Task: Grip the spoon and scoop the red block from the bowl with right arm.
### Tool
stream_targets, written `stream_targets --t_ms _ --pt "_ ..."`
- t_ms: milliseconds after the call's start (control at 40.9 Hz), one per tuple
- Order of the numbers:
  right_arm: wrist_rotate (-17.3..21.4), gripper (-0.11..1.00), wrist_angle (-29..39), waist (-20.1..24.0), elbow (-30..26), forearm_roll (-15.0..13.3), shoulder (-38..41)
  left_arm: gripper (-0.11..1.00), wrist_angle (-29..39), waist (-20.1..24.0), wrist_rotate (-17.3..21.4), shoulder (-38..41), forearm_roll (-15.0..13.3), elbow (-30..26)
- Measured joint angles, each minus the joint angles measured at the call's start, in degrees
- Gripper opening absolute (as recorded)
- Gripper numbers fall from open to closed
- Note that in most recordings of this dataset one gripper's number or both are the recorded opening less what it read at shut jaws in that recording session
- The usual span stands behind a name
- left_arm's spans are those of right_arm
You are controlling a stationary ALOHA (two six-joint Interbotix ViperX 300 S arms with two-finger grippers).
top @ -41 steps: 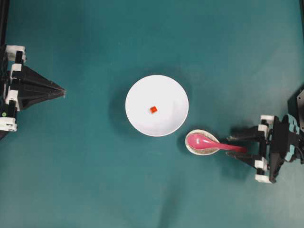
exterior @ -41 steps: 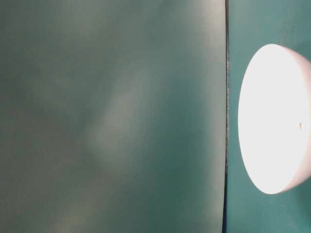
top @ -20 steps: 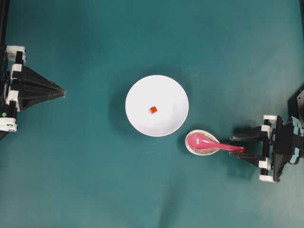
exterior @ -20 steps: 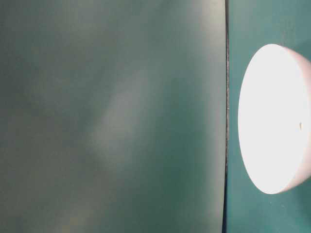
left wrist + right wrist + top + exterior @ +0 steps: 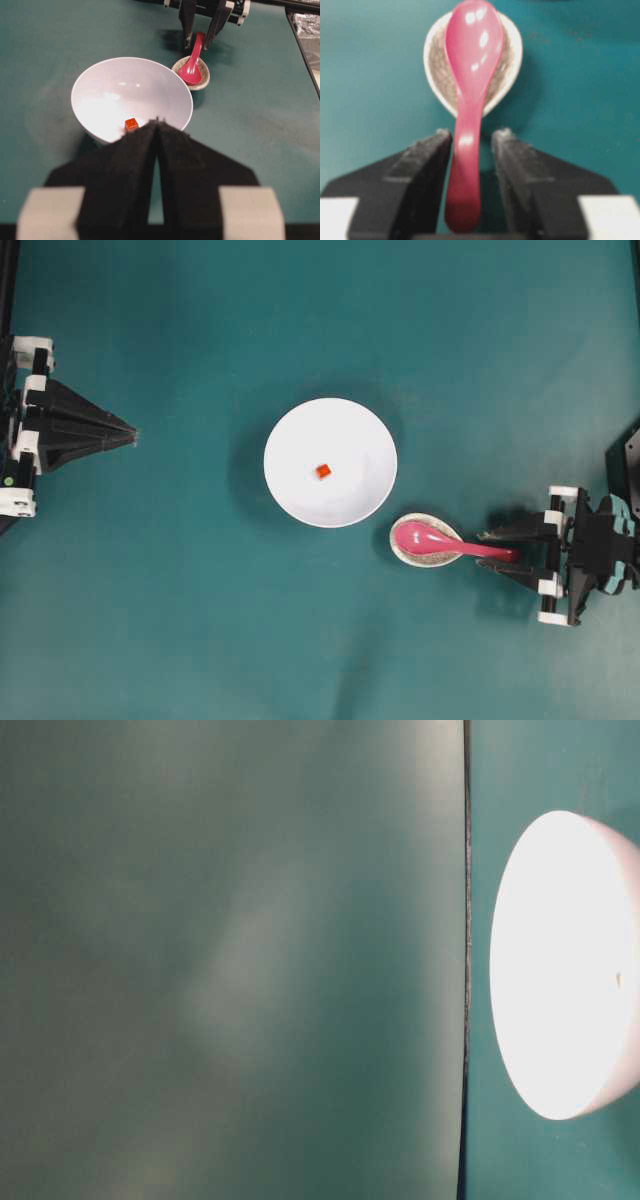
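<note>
The right gripper [image 5: 490,551] straddles the spoon [image 5: 468,107] handle, jaws spread with slim gaps either side, the scoop lying in a grey rest [image 5: 405,549] just beside the bowl [image 5: 290,500] rim. The red block [image 5: 323,471] sits mid-bowl. Far left, past open green mat [image 5: 200,620], the left gripper [image 5: 132,433] is pressed together.

A glossy magenta-pink spoon [image 5: 445,540] lies in a speckled grey dish [image 5: 412,552] on a teal table [image 5: 200,620]; a red-orange block [image 5: 322,471] sits in a plain white bowl [image 5: 350,440], centre frame. Both tools are black with white fittings.
</note>
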Motion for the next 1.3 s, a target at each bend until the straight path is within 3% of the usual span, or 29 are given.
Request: stream_targets --t_ms 391,611,856,954,1125,1296 --pt "0.0 0.35 -0.79 0.0 0.26 0.0 -0.09 0.0 0.09 -0.09 0.0 0.0 0.0 0.0" --pt "-0.18 0.24 -1.49 0.0 -0.44 -0.09 0.0 0.0 0.09 0.0 0.0 0.0 0.0 0.0" --pt "-0.26 0.24 -2.37 0.0 -0.97 -0.09 -1.23 0.0 0.09 0.0 0.0 0.0 0.0 0.0" --pt "-0.62 0.24 -2.72 0.0 -0.97 -0.09 -5.19 0.0 0.09 0.0 0.0 0.0 -0.09 0.0" --pt "-5.19 0.24 0.09 -1.23 -1.23 0.18 -17.31 0.0 0.0 0.0 0.0 0.0 0.0 0.0" --pt "-14.77 0.24 12.13 -7.21 -3.78 0.18 -30.15 0.0 0.0 -0.09 0.0 0.0 0.0 0.0"
